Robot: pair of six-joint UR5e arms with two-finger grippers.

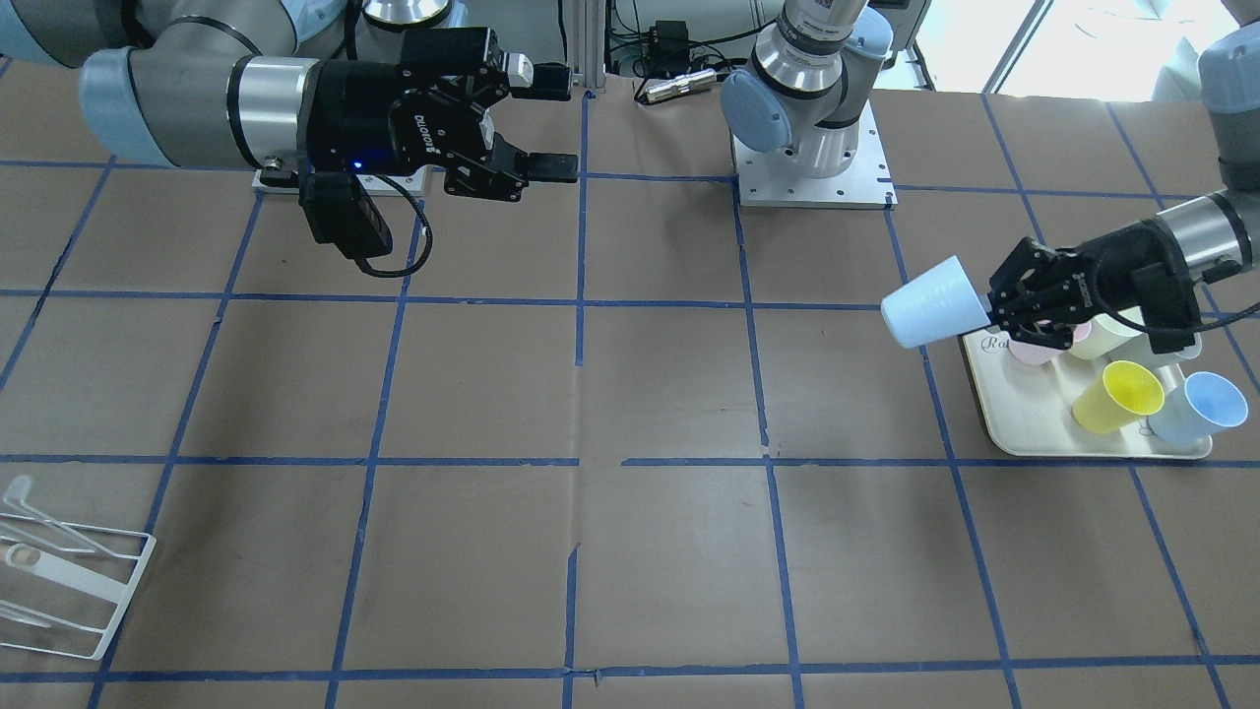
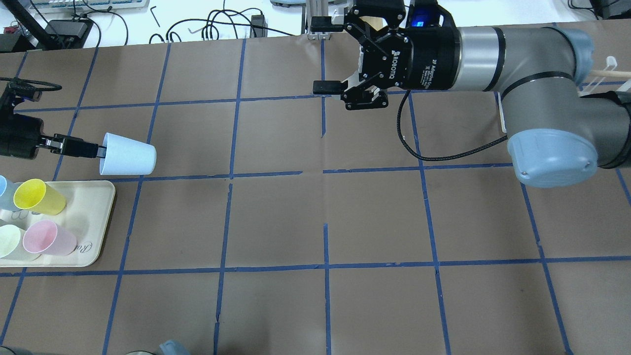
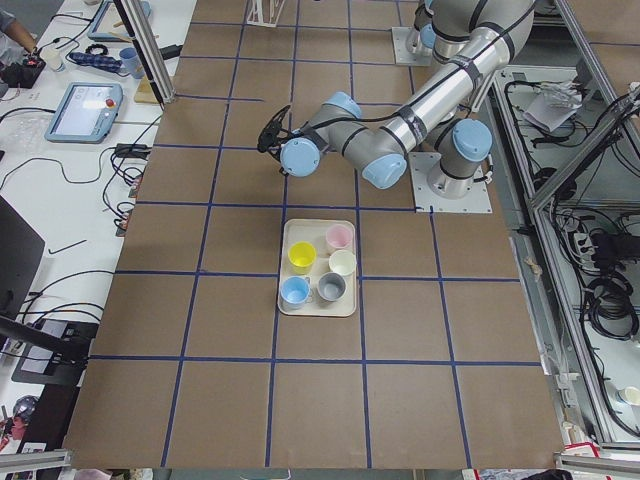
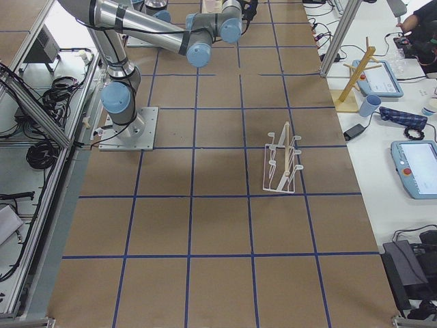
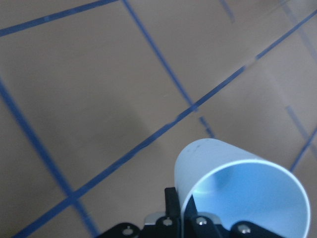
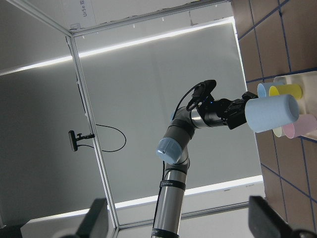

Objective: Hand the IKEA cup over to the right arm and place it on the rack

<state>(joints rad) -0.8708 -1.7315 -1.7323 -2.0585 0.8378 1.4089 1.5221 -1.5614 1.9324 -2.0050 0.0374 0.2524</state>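
Note:
My left gripper (image 1: 992,307) is shut on the rim of the pale sky-blue IKEA cup (image 1: 933,301). It holds the cup on its side above the table, just off the tray's corner, with the base toward the table's middle. The cup also shows in the overhead view (image 2: 127,154), the left wrist view (image 5: 237,193) and the right wrist view (image 6: 271,113). My right gripper (image 1: 554,123) is open and empty. It hangs high above the table's middle and faces the left arm; it also shows in the overhead view (image 2: 323,55). The white wire rack (image 1: 69,581) stands far off on the right arm's side (image 4: 282,164).
A cream tray (image 1: 1034,423) lies under the left gripper. It carries a yellow cup (image 1: 1117,396), a second light-blue cup (image 1: 1199,406), a pink cup (image 2: 49,238) and a pale cup (image 2: 10,241). The table is brown paper with blue tape lines.

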